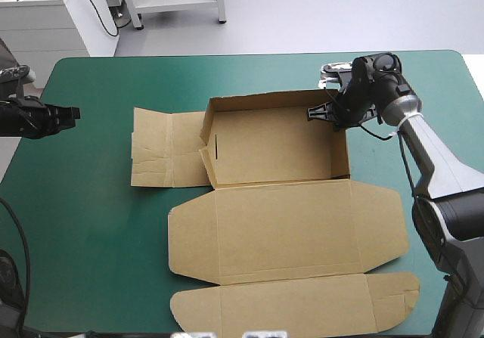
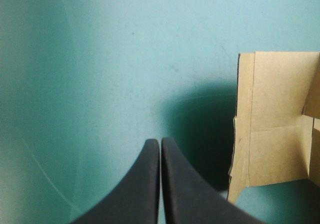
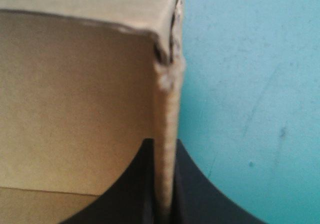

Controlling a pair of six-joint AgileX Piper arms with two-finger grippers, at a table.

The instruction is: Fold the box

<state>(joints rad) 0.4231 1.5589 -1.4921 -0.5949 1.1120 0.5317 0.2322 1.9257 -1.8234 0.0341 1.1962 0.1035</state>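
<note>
Box [image 1: 276, 153]: brown, mid teal-green cover [image 1: 98, 224], walls up, lid [image 1: 287, 228] flat. R gripper [image 3: 164, 145] clamped on right wall nr far corner; L gripper [image 2: 160, 141] fingers together, empty. Advice: hold wall upright, press evenly

You're working in a robotics lab: your right arm [image 1: 435, 160] reaches over a counter [image 1: 91, 240] with a teal-green cover. Beyond it lies pale grey floor [image 1: 340, 13], with a white cabinet [image 1: 45, 20] at 11 o'clock and a metal stand [image 1: 220, 1] at 12.
</note>
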